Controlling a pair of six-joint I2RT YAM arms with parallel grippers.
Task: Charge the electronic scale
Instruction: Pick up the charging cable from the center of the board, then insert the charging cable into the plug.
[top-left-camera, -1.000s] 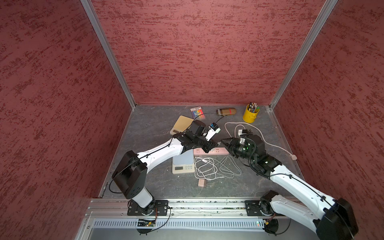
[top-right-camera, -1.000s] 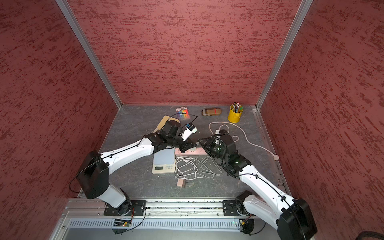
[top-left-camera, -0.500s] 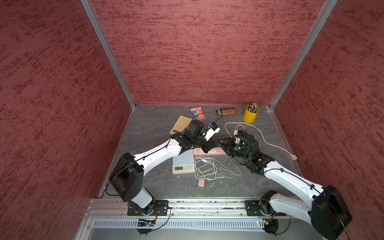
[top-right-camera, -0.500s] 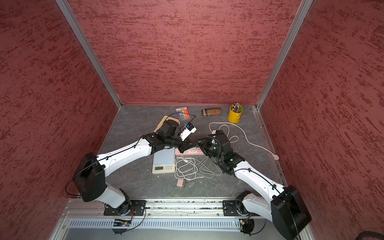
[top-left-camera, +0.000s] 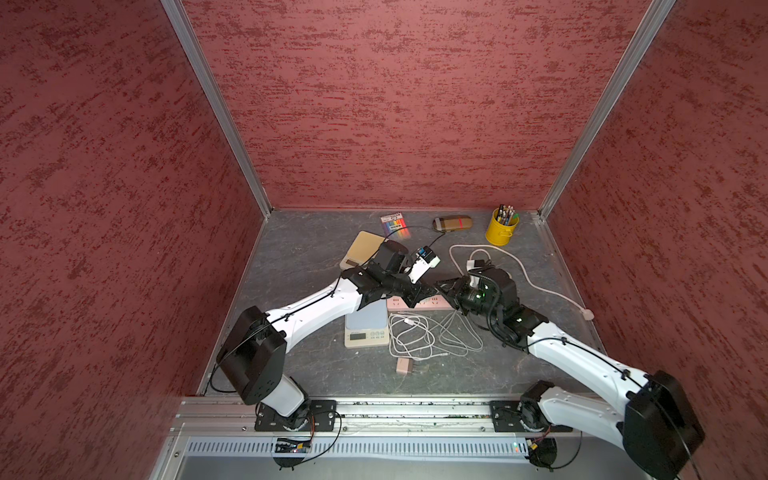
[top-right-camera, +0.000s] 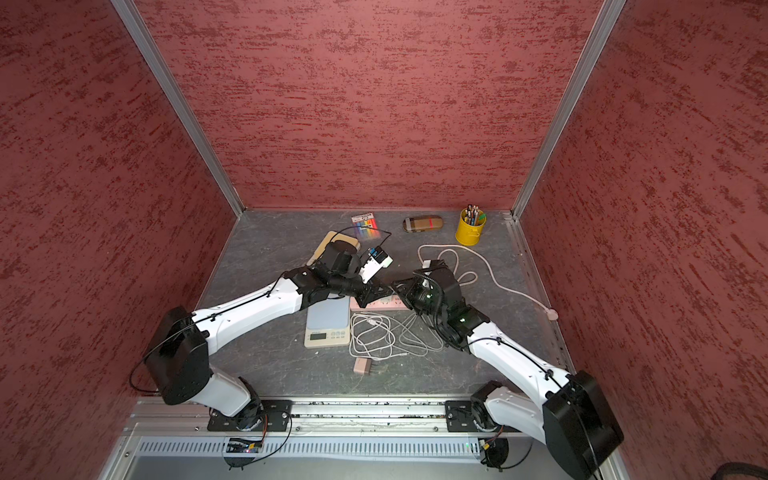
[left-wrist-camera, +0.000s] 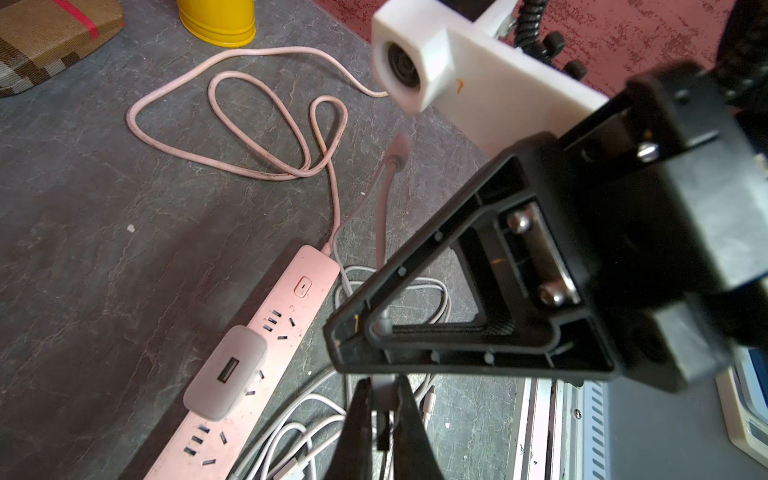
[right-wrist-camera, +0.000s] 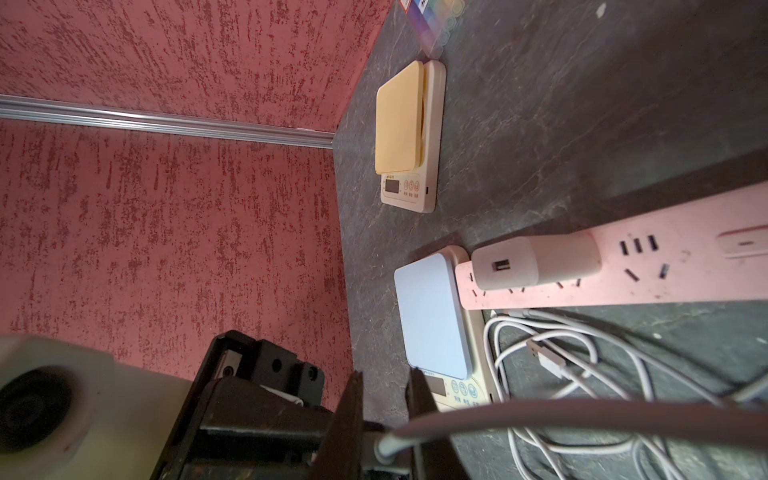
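A scale with a blue-grey top lies beside the pink power strip, which carries a grey adapter. A second, yellow-topped scale lies farther back, partly under my left arm. Above the strip my two grippers meet tip to tip. My left gripper is shut on a grey cable plug. My right gripper pinches the same plug where its cable leaves it.
Coiled white cables lie in front of the strip, with a loose pink adapter nearer the front edge. The strip's pink cord loops to the right. A yellow pencil cup, a pencil case and a marker pack line the back wall.
My right gripper has moved left to meet the left gripper, and its jaws have narrowed onto the plug. The left arm has barely shifted.
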